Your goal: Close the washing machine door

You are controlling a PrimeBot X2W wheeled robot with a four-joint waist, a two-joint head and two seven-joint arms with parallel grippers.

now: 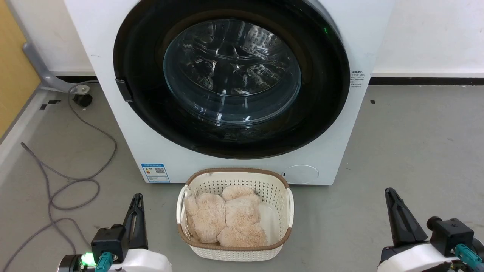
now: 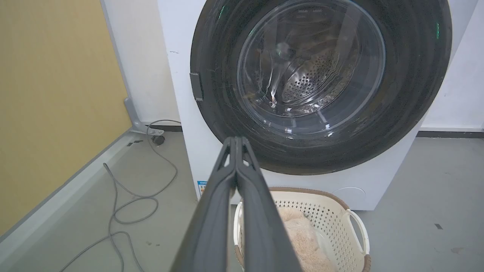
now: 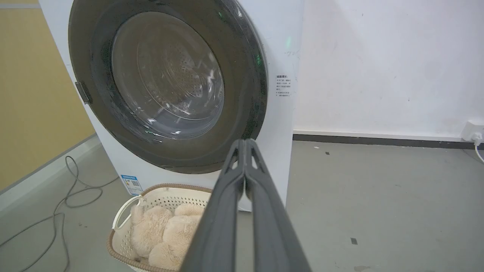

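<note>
The white washing machine (image 1: 124,124) stands straight ahead. Its round black-rimmed door (image 1: 325,113) lies flat against the front, glass bowl (image 1: 232,71) over the drum. The same door (image 2: 412,94) fills the top of the left wrist view, and the door (image 3: 245,87) shows at an angle in the right wrist view. My left gripper (image 1: 138,197) rests low at the left, fingers pressed together and holding nothing; its tips (image 2: 236,139) meet. My right gripper (image 1: 389,190) rests low at the right, likewise shut and empty, tips (image 3: 245,141) together. Both stay well short of the machine.
A cream perforated basket (image 1: 280,185) with beige plush toys (image 1: 227,219) sits on the floor right before the machine, between my arms. A grey cable (image 1: 75,185) loops over the floor at the left beside a yellow wall panel (image 1: 15,68). Open grey floor lies to the right.
</note>
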